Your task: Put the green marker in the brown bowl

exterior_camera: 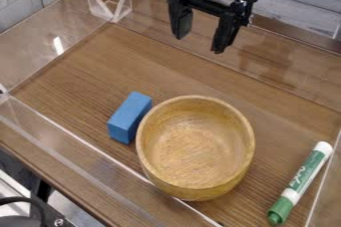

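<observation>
Altogether, one black robot gripper (201, 38), one brown bowl (196, 147), one green marker (300, 182) and one blue rectangular block (130, 117) were seen on or over the brown wooden table (150, 64). The bowl was big, round and made of light-brown wood, with a thick rim. It was set down near the front of the table, with its open side up. Nothing was held in it, and its smooth, pale inside was shown. Only that one bowl was seen.

The green marker, slim with a white barrel and a dark green end, was seen lying on the table at the right side of the picture. It was placed outside the bowl, apart from it, and was tilted so that its dark green end was pointed toward the bottom of the view. The block was set just beside the bowl, on the left side of the picture, and was not inside it.

At the top of the view, the gripper was held over the far part of the table. Its two fingers were spread wide, and nothing was gripped between them.
</observation>
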Robot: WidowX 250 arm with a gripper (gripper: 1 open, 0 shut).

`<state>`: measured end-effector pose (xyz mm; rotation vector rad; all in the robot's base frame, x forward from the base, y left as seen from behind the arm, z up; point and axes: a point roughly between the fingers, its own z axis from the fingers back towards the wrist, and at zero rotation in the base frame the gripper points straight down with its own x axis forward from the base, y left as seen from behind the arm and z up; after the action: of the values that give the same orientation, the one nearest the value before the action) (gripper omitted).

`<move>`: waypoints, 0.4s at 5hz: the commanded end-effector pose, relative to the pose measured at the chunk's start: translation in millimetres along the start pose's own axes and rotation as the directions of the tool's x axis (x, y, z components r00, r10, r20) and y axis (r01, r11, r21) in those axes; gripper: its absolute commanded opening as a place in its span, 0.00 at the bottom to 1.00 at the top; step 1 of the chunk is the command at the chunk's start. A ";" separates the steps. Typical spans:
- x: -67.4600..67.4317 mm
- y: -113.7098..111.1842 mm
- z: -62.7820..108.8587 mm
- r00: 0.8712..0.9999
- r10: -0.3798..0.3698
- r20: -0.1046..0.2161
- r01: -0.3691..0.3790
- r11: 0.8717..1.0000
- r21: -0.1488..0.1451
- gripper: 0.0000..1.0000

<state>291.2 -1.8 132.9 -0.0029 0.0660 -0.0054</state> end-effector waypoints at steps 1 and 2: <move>-4.9 -8.1 -5.0 1.000 0.001 -0.008 -0.001 1.000 -0.003 1.00; -17.7 -33.2 -6.9 1.000 -0.002 -0.002 0.002 1.000 -0.013 1.00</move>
<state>269.1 -34.9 110.4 -0.0093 0.1337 -0.0110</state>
